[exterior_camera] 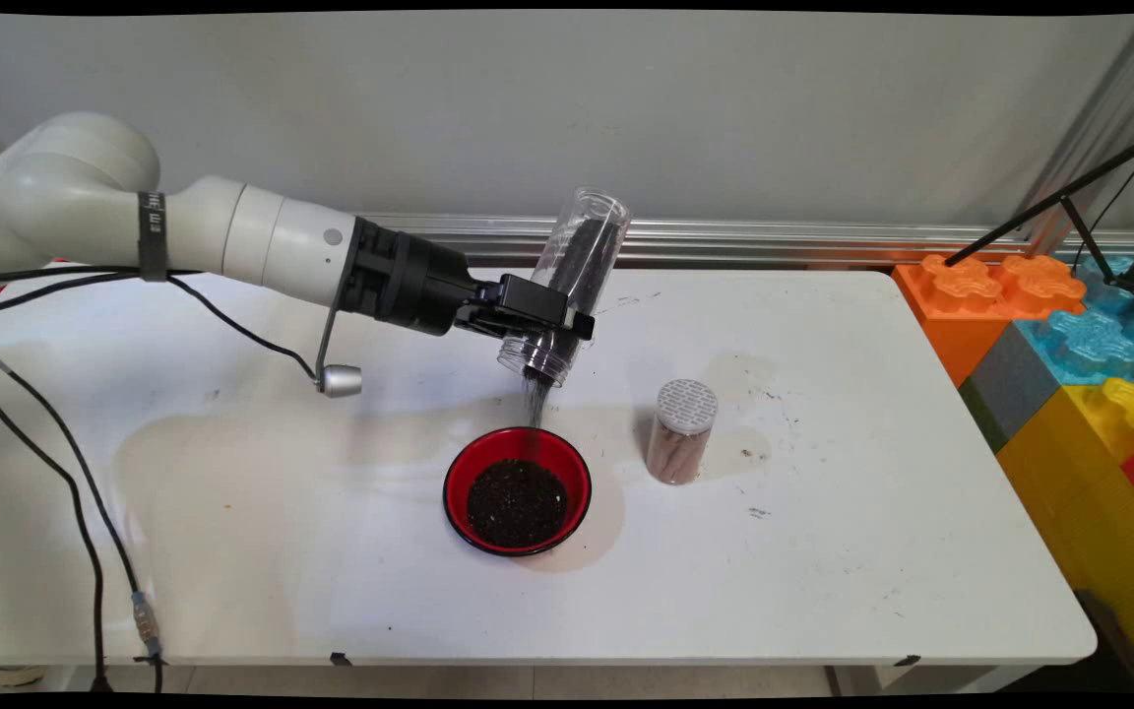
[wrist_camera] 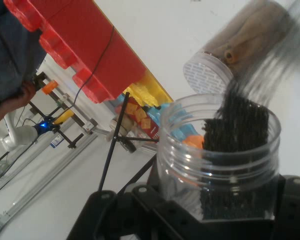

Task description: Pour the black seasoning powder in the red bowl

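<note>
fingers (exterior_camera: pixel 535 317) clamped on tipped clear jar (exterior_camera: pixel 567 286), dark grains streaming into red bowl (exterior_camera: pixel 518 489) beside capped jar (exterior_camera: pixel 682 431)

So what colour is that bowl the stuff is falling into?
Red inside with a black rim, seen best in the main view: the bowl already holds dark grains.

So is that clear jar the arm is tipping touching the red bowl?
Apart. Main view shows the clear jar held above the red bowl, table visible between them.
</note>
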### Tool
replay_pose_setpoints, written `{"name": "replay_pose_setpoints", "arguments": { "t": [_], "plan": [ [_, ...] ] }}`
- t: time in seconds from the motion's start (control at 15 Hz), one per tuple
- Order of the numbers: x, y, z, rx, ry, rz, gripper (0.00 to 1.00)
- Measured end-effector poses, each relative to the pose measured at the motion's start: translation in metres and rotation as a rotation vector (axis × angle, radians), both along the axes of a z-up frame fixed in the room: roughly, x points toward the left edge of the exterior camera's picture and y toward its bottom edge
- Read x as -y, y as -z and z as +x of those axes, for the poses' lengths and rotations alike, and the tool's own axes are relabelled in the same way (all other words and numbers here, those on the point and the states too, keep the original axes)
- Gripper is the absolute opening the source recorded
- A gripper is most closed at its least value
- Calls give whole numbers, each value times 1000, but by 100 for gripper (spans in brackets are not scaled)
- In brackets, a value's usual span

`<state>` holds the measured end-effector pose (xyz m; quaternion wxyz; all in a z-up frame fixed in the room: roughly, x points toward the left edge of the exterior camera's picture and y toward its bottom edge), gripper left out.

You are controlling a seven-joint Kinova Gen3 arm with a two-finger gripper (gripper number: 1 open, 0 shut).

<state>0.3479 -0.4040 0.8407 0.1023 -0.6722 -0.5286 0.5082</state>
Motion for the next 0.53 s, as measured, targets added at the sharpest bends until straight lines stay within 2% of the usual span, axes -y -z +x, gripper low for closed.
{"name": "replay_pose_setpoints", "arguments": {
  "t": [0.53],
  "plan": [
    [3, 2, 0, 6, 12, -13, 0]
  ]
}}
